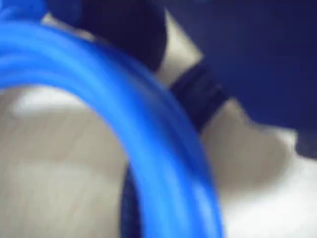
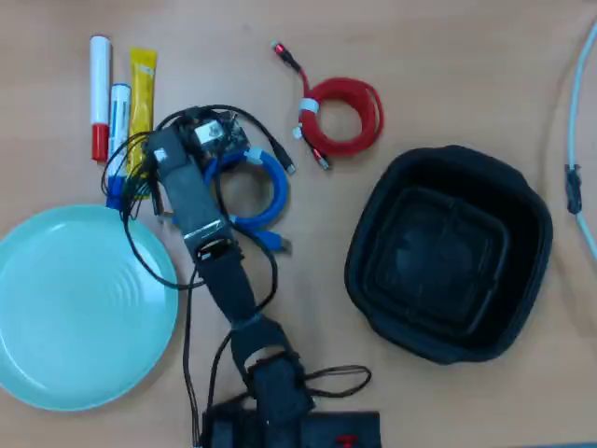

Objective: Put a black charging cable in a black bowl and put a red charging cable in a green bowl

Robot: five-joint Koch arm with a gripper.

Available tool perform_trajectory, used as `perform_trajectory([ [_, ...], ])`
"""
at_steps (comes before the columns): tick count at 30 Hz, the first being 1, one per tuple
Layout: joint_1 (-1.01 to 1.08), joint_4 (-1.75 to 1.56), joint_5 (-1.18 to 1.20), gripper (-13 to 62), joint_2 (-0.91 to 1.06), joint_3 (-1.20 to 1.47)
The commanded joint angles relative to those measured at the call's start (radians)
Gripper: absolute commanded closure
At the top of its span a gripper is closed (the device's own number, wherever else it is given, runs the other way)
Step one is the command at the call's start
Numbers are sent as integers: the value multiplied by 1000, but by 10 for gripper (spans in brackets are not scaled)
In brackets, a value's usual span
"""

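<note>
Hovering over the blue coiled cable (image 2: 256,187) left of centre in the overhead view, the gripper (image 2: 210,140) hides its jaws; I cannot tell their state. The red charging cable (image 2: 343,116) lies far on the worktop (image 2: 448,65), the black bowl (image 2: 448,252) right, the green bowl (image 2: 79,308) left.
</note>
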Motion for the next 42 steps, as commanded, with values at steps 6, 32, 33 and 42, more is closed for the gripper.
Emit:
perform_trajectory([
  [6,12,15,34,236,2,-63],
  [32,-169,67,-393,555,225,-219],
  [33,-175,66,-402,555,253,-219],
  [42,-184,144,-408,555,503,-199],
])
